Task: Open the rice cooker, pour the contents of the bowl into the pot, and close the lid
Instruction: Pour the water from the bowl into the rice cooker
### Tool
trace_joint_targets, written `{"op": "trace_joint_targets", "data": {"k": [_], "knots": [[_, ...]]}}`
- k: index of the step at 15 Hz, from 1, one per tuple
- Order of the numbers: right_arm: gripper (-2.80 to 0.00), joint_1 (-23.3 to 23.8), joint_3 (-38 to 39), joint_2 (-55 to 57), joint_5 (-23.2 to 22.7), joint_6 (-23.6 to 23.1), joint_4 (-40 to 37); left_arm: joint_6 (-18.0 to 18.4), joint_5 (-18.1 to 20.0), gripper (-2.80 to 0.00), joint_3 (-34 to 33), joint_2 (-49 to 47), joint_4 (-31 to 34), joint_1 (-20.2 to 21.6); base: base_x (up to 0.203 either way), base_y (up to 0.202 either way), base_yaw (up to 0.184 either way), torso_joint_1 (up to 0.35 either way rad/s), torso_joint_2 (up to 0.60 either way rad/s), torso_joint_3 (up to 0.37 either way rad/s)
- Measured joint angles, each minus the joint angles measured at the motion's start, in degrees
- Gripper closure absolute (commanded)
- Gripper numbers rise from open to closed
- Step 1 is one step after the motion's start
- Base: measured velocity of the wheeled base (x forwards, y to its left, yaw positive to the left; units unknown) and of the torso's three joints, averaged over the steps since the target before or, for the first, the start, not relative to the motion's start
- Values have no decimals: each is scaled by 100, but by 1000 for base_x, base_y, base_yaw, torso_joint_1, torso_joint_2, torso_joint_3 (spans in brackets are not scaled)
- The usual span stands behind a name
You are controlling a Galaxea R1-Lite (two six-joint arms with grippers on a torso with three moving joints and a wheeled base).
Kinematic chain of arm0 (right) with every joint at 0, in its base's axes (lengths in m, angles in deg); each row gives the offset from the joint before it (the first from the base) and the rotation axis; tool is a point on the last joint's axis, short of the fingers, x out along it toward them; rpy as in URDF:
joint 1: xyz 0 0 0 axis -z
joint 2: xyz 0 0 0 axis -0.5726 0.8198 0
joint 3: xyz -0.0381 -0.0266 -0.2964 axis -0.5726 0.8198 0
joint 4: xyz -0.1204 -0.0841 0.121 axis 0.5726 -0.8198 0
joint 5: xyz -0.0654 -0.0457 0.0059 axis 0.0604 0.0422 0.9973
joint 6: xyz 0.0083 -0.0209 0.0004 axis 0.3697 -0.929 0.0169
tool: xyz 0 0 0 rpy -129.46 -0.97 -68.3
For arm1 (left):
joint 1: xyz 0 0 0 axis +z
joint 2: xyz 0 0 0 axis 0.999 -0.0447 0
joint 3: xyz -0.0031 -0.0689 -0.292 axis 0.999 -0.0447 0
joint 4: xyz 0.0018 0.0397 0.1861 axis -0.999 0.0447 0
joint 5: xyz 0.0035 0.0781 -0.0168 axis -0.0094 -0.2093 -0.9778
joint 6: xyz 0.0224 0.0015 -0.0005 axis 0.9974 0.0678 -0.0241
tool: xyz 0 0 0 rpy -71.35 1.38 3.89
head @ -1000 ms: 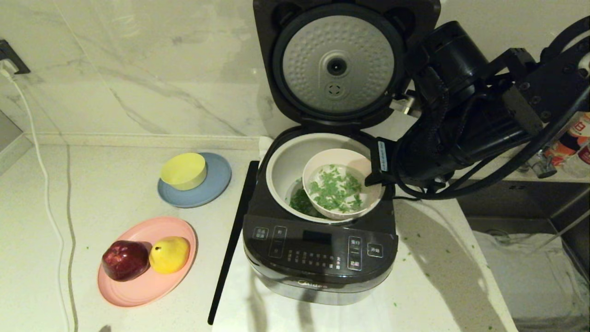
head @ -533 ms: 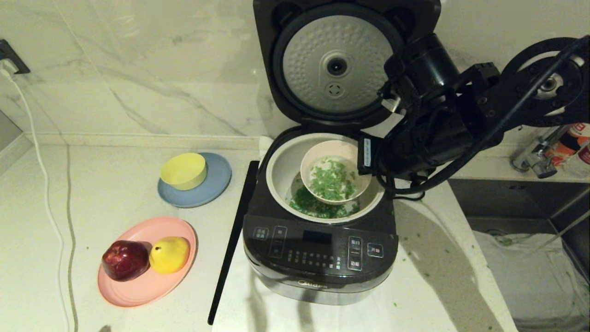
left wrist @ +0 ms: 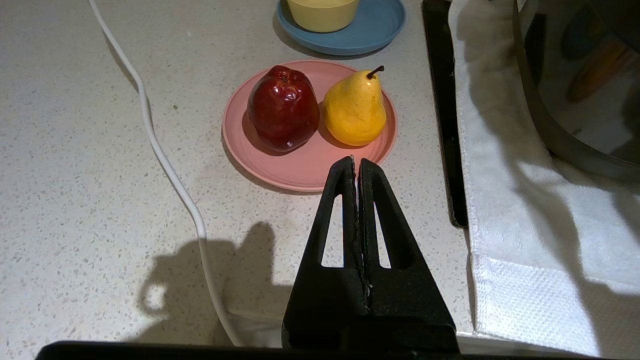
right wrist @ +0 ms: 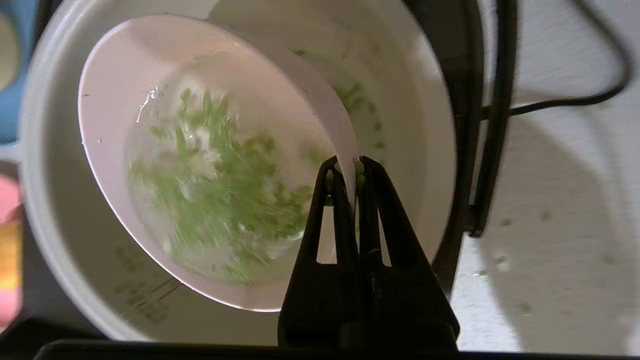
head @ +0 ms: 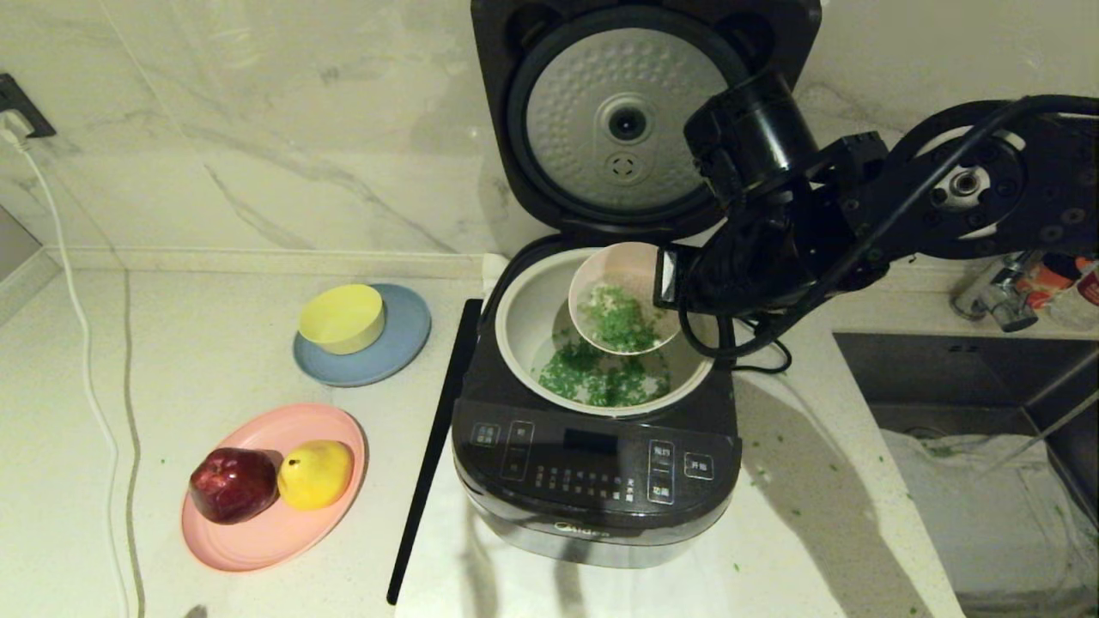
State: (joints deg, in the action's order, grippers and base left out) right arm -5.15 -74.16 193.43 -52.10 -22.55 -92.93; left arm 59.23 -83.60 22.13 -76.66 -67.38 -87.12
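Note:
The dark rice cooker [head: 592, 481] stands in the middle with its lid [head: 631, 120] swung up, the dimpled silver plate facing me. Over the off-white pot [head: 524, 318] hangs the pale pink bowl [head: 620, 257], steeply tilted toward the front. My right gripper [right wrist: 350, 167] is shut on the bowl's rim [right wrist: 345, 135]. Green bits [head: 620, 319] cling inside the bowl, and more green bits [head: 592, 382] lie in water at the pot's bottom. My left gripper [left wrist: 356, 161] hangs shut and empty above the counter, just in front of the pink plate.
A pink plate [head: 258, 532] with a red apple [head: 232, 483] and yellow pear [head: 316, 472] sits front left. Behind it a yellow bowl [head: 342, 318] rests on a blue plate [head: 403, 343]. A black strip [head: 434, 446] lies beside the cooker. A sink [head: 970, 481] is to the right.
The right arm has rolled and moved the bowl toward the lid, tipping it much steeper. Green bits have dropped from the bowl into the pot.

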Motion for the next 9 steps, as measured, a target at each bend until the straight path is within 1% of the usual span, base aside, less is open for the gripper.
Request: {"op": "trace_joint_targets", "data": {"k": [2,5,7,8,9], "knots": [[0,-97,73,16,434,-124,228,0,3,0,0,0,-2,1,0,0,0,0,0,0],[0,-158,500,46,1049,-589,1114,-4,-1,0,0,0,-2,1,0,0,0,0,0,0],[0,-205,998,44,1428,-1031,2043,0,-1,0,0,0,-2,1,0,0,0,0,0,0],[0,-214,1308,39,1595,-1309,2657,-1,-1,0,0,0,-2,1,0,0,0,0,0,0],[0,-224,1672,31,1733,-1682,3392,2,-2,0,0,0,-6,1,0,0,0,0,0,0]]}}
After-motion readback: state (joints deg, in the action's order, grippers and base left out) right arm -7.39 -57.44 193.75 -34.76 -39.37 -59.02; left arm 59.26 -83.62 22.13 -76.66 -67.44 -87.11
